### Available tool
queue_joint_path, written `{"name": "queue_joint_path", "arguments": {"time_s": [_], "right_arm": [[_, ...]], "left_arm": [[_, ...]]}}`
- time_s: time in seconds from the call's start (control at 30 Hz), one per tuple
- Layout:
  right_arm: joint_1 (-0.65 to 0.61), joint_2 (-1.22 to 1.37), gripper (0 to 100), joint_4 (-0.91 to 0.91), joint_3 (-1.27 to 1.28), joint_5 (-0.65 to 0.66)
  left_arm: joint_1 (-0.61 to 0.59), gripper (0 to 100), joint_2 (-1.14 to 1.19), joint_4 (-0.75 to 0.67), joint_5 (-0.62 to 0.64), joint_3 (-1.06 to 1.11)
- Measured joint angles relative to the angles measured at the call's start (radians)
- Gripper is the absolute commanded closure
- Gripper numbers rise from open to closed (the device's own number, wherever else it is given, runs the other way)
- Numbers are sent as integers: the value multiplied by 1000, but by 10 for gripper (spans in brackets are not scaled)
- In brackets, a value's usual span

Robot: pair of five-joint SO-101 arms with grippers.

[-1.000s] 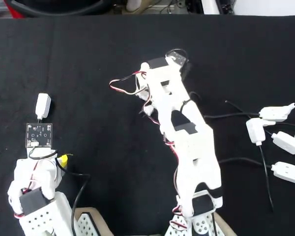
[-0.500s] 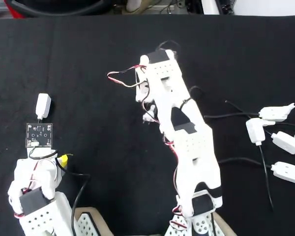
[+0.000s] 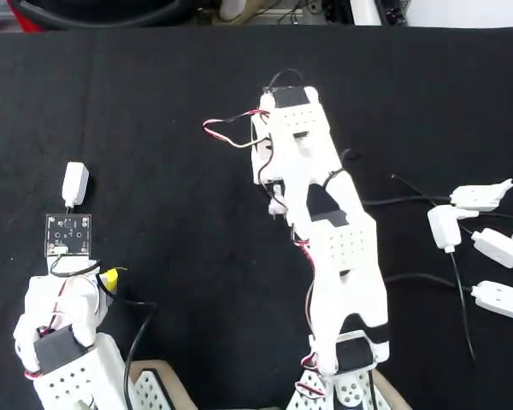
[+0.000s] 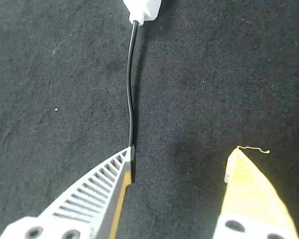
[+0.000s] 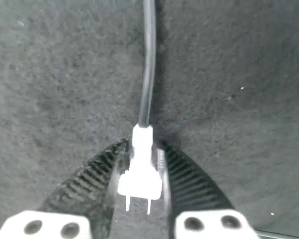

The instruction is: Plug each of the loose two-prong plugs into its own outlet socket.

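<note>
Right gripper (image 5: 141, 149) clamps a plug (image 5: 139, 181), prongs exposed; best carried level and squared to a socket (image 3: 498, 246). Left gripper (image 4: 183, 152) gapes wide.

The table cover (image 5: 239, 74) looked like matt black cloth, fuzzy and flecked with pale lint; the plug (image 5: 139, 179) was smooth white plastic with bright metal prongs; its black cord (image 5: 148, 59) had a slight sheen; the left gripper (image 4: 183, 149) showed ribbed white and yellow plastic.

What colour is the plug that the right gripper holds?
The plug is white; the right wrist view shows it best.
</note>
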Motion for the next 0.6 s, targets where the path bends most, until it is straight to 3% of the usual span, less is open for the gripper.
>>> {"name": "queue_joint_path", "arguments": {"time_s": [0.47,0.6], "right_arm": [[8,0,884,11,0,52],[52,0,949,11,6,52]], "left_arm": [[0,701,0,0,0,0],[0,701,0,0,0,0]]}}
